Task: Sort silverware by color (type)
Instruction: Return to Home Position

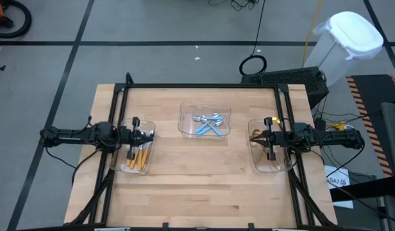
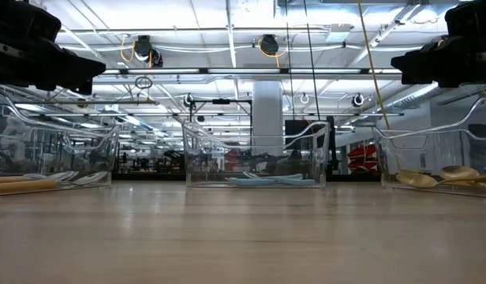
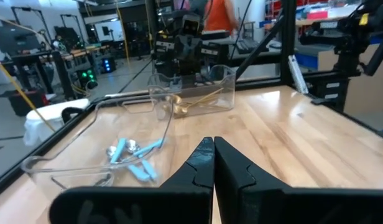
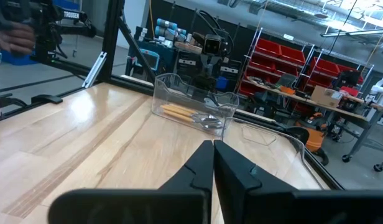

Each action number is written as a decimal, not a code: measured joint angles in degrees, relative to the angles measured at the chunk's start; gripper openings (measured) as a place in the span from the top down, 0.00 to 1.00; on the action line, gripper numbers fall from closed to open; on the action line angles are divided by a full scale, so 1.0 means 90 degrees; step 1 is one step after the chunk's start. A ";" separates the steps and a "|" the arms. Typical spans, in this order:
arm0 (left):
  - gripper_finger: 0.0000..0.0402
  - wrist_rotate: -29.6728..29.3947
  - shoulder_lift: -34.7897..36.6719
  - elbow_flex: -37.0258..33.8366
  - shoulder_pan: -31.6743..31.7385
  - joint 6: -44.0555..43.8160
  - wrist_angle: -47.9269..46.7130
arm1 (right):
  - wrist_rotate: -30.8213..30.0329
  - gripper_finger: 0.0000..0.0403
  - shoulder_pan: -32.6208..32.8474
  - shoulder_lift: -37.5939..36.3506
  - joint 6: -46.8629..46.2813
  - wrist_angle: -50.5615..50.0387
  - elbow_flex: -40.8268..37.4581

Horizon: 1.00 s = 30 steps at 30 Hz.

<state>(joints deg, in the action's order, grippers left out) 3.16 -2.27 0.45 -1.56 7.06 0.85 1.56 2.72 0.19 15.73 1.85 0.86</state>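
1. The left gripper (image 1: 148,135) hangs over the left tray (image 1: 124,163). Its own wrist view shows the two fingers pressed together with nothing between them.
2. The orange-handled spoons (image 1: 138,157) lie in that tray, directly under and just nearer the table's front edge than the fingertips. Their handles run front to back, across the line of the arm.
3. The right gripper (image 1: 254,136) hangs over the right tray (image 1: 261,165), likewise closed and empty in its wrist view.
4. The gold spoons (image 2: 440,178) rest on that tray's floor. From above the arm hides most of them, so I cannot tell their long axis with certainty; the left wrist view suggests they lie roughly front to back.
5. The blue-handled spoons (image 1: 209,123) sit crossed in a small heap in the centre tray (image 1: 184,112), between the two grippers and a little farther back, about equally far from each.
6. No spoon shows on the bare table (image 1: 204,186), so the sorting looks complete.
7. What matters for drawing back is that each colour group lies below its gripper rather than between the fingers. Each arm should be able to retreat outward along its own line, provided the fingertips clear the tray walls.
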 joint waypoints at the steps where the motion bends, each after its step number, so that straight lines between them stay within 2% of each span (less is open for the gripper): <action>1: 1.00 -0.0040 -0.0006 0.0000 0.0000 0.0037 -0.0006 | 0.0002 0.98 0.0001 0.0000 0.0000 0.0000 0.0000; 30: 1.00 -0.0187 -0.0002 0.0005 0.0000 0.0016 -0.0015 | 0.0000 0.98 0.0000 0.0000 0.0000 0.0002 0.0001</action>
<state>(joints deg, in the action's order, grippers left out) 1.48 -2.28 0.49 -1.56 7.20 0.71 1.56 2.72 0.19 15.73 1.87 0.88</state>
